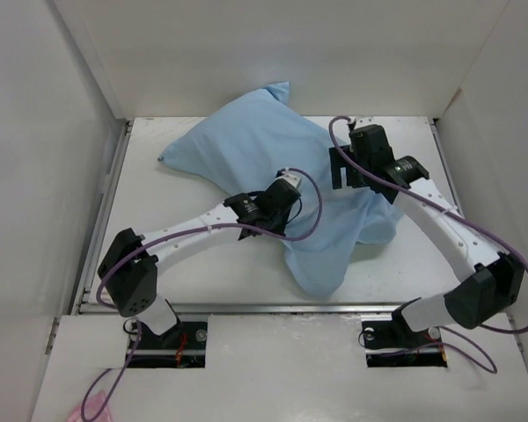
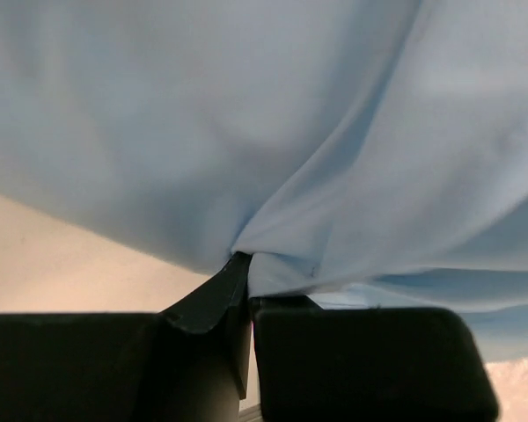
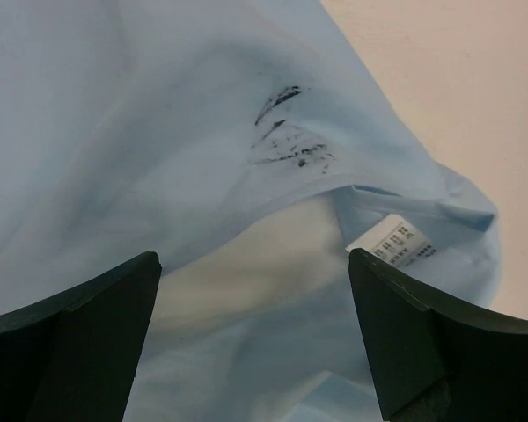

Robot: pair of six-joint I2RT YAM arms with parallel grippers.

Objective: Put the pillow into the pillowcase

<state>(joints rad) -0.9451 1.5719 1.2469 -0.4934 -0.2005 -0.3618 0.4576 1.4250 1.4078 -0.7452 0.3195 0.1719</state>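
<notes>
Your left gripper [image 2: 249, 294] pinches a pillowcase [image 2: 334, 132] fold, likely anchoring it. Right gripper [image 3: 251, 264] hangs jaws apart over the mouth, pillow [image 3: 282, 237] showing inside.

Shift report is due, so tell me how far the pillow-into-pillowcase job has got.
Done: the pillowcase looks plump and filled, and the pillow shows only as white inside its open mouth, beside the label. In hand: the left gripper is shut on a pinch of pillowcase fabric; the right gripper hangs open over the mouth. Left: probably tucking that exposed white in and pulling the hem over it.
</notes>
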